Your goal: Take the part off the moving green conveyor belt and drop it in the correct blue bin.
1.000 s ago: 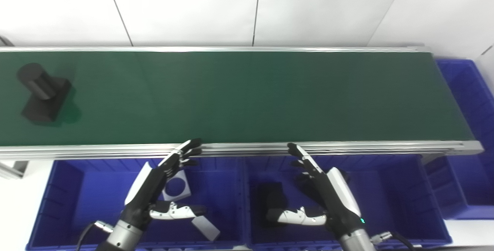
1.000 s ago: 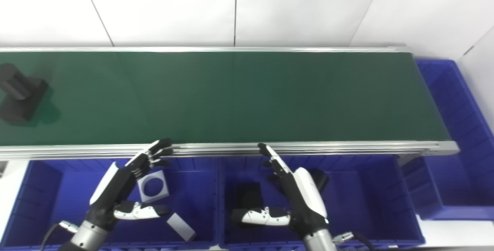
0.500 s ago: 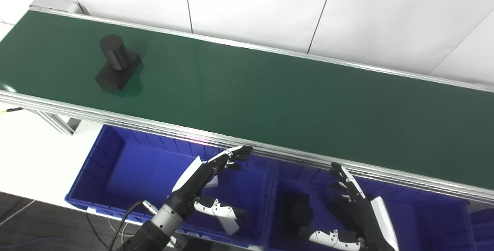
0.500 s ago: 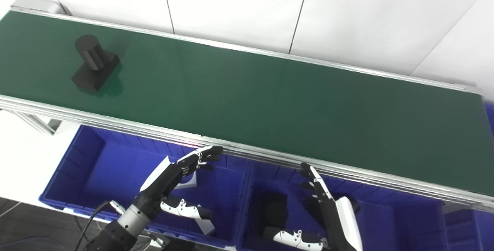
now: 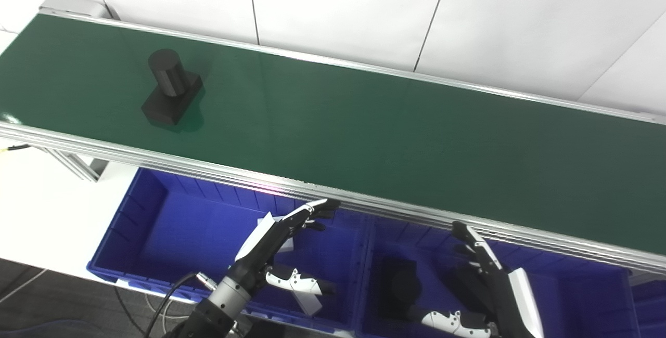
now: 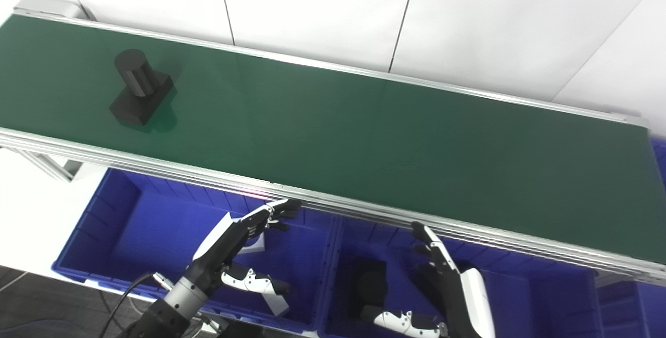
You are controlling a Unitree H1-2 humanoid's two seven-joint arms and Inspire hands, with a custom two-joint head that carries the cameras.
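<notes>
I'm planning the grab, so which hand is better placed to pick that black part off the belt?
Probably left. The black part rides at the belt's left end, and the open left hand waits nearer it than the open right hand.

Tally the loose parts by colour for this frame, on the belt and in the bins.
Black parts: 3, the black part on the belt and the two black parts in the right bin.
Light grey plates in the left bin: 2, the upper plate and the lower plate, both partly hidden.
Total: 5

Belt lies open around black part
</notes>
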